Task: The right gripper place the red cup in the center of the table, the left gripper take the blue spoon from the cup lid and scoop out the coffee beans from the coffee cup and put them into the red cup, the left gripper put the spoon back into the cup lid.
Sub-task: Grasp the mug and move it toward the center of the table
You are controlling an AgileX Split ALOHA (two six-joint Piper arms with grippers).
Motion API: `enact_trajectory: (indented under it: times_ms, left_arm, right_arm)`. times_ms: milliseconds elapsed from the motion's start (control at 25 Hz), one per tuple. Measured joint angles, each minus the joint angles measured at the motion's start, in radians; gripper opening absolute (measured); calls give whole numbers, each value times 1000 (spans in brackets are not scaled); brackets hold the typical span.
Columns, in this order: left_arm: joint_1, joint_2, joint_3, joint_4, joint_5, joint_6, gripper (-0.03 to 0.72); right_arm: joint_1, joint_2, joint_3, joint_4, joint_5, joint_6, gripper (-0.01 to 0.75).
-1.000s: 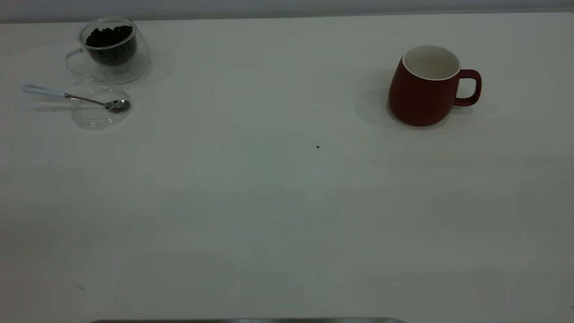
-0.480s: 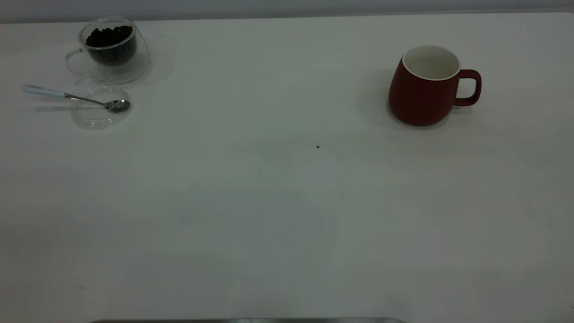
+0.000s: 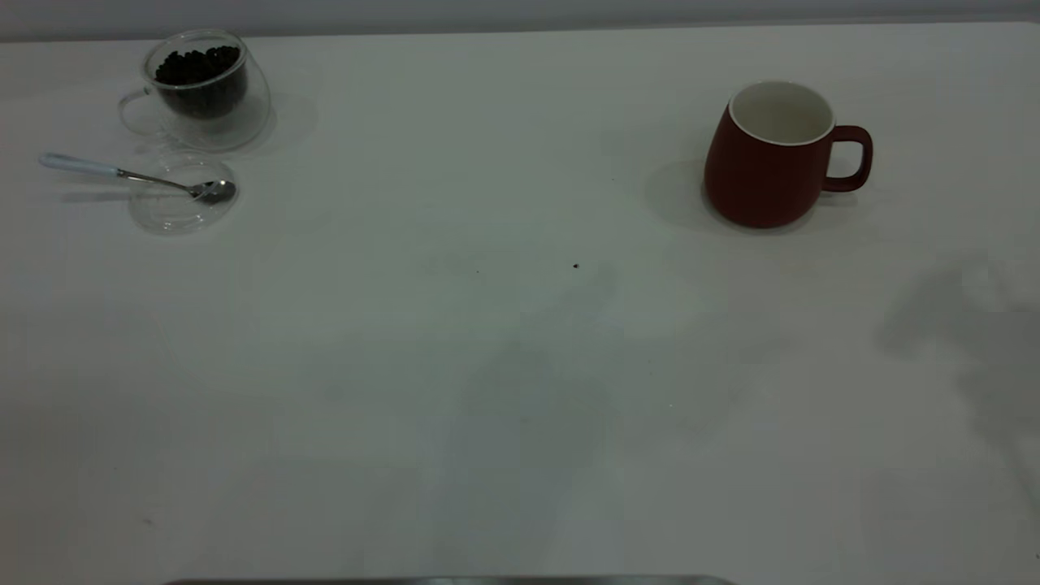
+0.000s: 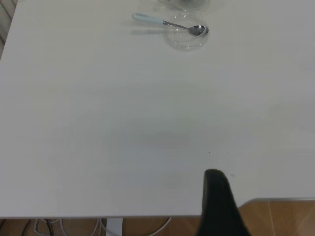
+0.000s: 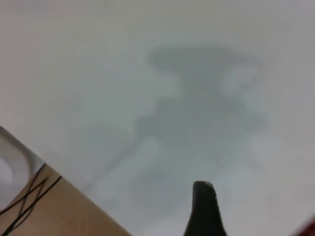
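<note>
The red cup (image 3: 768, 158) stands upright at the table's (image 3: 520, 366) far right, handle pointing right, white inside showing nothing. At the far left the coffee cup (image 3: 203, 89) holds coffee beans (image 3: 199, 67). Just in front of it lies the cup lid (image 3: 180, 197), with the blue spoon (image 3: 122, 173) resting bowl-down in it and its handle pointing left. Neither arm shows in the exterior view. My left gripper (image 4: 216, 206) hangs over the table's near edge, far from the spoon (image 4: 167, 22) and lid (image 4: 186, 38). My right gripper (image 5: 204, 209) hovers over bare table above its own shadow.
A tiny dark speck (image 3: 575, 266) lies near the table's middle. A grey shadow (image 3: 959, 325) falls on the right side of the table. Past the table's near edge, wooden floor (image 4: 280, 219) and cables (image 5: 29, 194) show.
Shadows have spread onto the table at the right side and front middle. The cups, lid and spoon have not moved.
</note>
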Motion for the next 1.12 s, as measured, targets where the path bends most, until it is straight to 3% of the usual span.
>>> enact_trajectory:
  times_ms: [160, 440, 880, 1120]
  left_arm:
    - [0, 0, 0, 0, 0, 0, 537]
    - [0, 0, 0, 0, 0, 0, 537]
    - [0, 0, 0, 0, 0, 0, 537]
    - [0, 0, 0, 0, 0, 0, 537]
  right_arm:
    - [10, 243, -128, 34, -21, -84, 590]
    - [91, 462, -284, -28, -120, -107, 590]
    - [117, 600, -316, -147, -337, -129, 590]
    - [118, 678, -404, -166, -384, -131, 590]
